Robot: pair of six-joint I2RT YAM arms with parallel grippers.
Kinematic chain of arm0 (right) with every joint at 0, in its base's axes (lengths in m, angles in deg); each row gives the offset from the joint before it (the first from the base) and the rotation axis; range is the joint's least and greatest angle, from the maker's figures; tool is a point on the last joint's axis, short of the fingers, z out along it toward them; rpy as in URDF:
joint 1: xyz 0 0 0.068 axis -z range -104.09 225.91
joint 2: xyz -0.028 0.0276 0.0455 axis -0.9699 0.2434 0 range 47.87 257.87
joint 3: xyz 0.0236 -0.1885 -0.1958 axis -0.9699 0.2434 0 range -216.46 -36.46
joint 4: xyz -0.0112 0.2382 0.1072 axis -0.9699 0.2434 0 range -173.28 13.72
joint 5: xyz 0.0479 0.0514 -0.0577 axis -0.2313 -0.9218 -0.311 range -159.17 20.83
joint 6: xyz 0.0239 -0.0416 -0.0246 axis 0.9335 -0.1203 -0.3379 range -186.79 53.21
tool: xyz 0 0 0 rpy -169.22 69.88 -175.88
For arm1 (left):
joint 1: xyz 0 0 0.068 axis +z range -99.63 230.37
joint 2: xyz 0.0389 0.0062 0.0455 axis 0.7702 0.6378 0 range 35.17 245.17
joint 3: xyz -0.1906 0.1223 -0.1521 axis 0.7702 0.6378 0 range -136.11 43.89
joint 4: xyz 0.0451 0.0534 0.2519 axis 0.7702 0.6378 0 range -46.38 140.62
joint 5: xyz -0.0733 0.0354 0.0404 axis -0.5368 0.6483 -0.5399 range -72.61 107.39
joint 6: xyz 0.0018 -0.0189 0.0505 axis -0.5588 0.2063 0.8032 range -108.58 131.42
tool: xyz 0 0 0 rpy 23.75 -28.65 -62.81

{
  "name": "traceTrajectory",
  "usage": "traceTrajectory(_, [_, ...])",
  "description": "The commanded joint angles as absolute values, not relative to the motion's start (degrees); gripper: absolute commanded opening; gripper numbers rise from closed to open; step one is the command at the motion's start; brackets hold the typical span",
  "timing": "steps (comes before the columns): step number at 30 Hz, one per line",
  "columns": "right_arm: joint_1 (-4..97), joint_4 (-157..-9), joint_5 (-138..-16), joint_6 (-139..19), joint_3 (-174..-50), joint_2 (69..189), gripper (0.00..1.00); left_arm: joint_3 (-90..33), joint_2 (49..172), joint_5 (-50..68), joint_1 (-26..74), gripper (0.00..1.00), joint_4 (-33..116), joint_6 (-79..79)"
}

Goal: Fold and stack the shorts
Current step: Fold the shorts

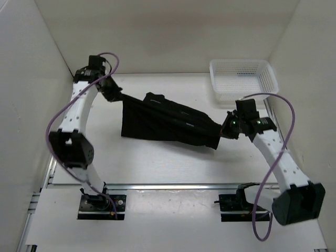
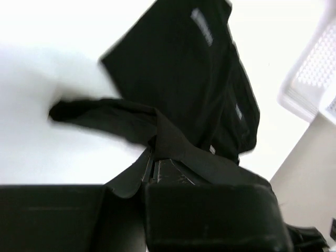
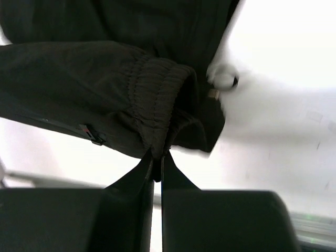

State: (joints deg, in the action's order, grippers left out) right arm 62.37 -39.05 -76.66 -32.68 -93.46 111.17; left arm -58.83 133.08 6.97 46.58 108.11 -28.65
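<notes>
I have the shorts [image 1: 168, 123] strung out between my 2 arms over the middle of the table [image 1: 157, 163]. The left gripper [image 1: 114, 94] is clenched on 1 end at the far left. The right gripper [image 1: 227, 128] is clenched on the other end, near the basket [image 1: 242, 79]. In the right wrist view the fingers pinch a bunched, elasticated edge, which I take for the waistband. In the left wrist view the cloth is drawn in between the fingers, though I cannot tell which part of the garment that is.

The fabric sags below the line between the 2 grips in a loose, creased sheet. I cannot tell whether its lower edge touches the table or hangs just above it.

I judge the task to be at an early stage. The shorts are picked up and spread, but I see no clean fold in them and no stack anywhere in view. What is left, as I read it:
1. Lay the shorts flat.
2. Fold them over.
3. Set them on a pile.

The risk now is the slack middle, which could bunch when I lower it.
</notes>
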Motion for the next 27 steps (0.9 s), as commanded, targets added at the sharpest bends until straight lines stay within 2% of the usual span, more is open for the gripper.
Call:
traceTrajectory(1, [63.5, -39.9, -66.6, -36.7, -98.1, 117.7, 0.0, -69.9, 140.7, 13.1, 46.7, 0.1, 103.9, -26.5])
traceTrajectory(10, [64.7, -43.7, -64.1, -39.4, -108.4, 134.3, 0.0, -98.9, 164.0, 9.3, 43.8, 0.1, 105.1, -26.0])
traceTrajectory(14, [66.0, -46.6, -62.7, -39.4, -112.4, 142.1, 0.0, -107.0, 173.0, 5.2, 43.3, 0.1, 100.9, -26.6])
traceTrajectory(15, [66.7, -46.6, -62.7, -39.4, -114.8, 143.6, 0.11, -108.8, 174.6, 5.2, 42.7, 0.1, 98.4, -26.6])
traceTrajectory(16, [66.7, -46.6, -62.7, -39.4, -116.3, 145.7, 0.31, -110.8, 177.9, 4.6, 42.7, 0.1, 97.7, -26.6])
traceTrajectory(17, [67.2, -46.6, -62.7, -39.4, -117.7, 146.3, 0.48, -114.4, 179.2, 3.2, 42.7, 0.21, 97.1, -26.6])
traceTrajectory(18, [67.2, -46.6, -62.7, -39.4, -118.6, 146.3, 0.69, -115.4, 179.9, 2.4, 42.7, 0.67, 96.6, -26.6])
traceTrajectory(19, [67.2, -46.0, -62.0, -39.9, -118.6, 145.3, 0.77, -115.4, 179.3, 2.4, 42.7, 1.0, 96.6, -25.7])
traceTrajectory(21, [67.2, -46.0, -61.4, -39.9, -117.5, 143.5, 0.91, -111.3, 176.1, 3.8, 42.7, 1.0, 96.6, -22.6])
traceTrajectory(22, [67.2, -45.4, -60.7, -39.9, -116.5, 141.5, 0.93, -108.8, 171.7, 4.5, 42.7, 1.0, 96.6, -21.5])
traceTrajectory(25, [67.2, -45.4, -61.9, -39.9, -111.0, 137.0, 0.94, -94.5, 164.1, 5.1, 44.0, 1.0, 96.6, -18.6])
traceTrajectory(27, [67.2, -45.4, -64.4, -39.9, -107.3, 134.7, 0.92, -81.6, 156.4, 5.0, 44.7, 1.0, 96.6, -17.5])
